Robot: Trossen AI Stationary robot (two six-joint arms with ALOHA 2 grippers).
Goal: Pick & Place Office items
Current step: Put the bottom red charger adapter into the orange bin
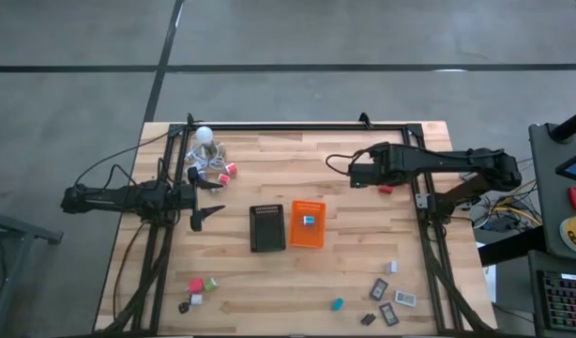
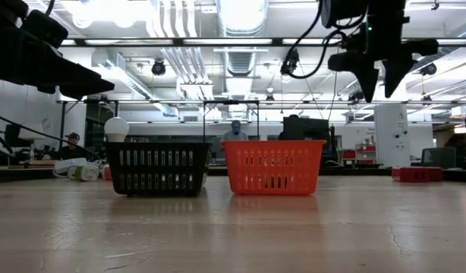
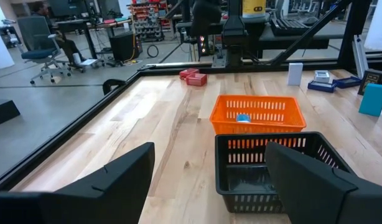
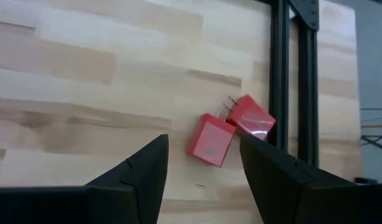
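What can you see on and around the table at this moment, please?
black tray: one, black, mid-table
orange tray: one, orange, beside the black tray
blue block: one, blue, inside the orange tray
red blocks: two, red, by the right rail
white ball: one, white, far left corner
coiled cable: one, grey, next to the ball
pink block: one, pink, near left edge
green block: one, green, beside the pink one
teal block: one, teal, near edge
flat rectangles: about four, grey-black, near right corner
left gripper: open, left of the black tray
right gripper: open, above the red blocks
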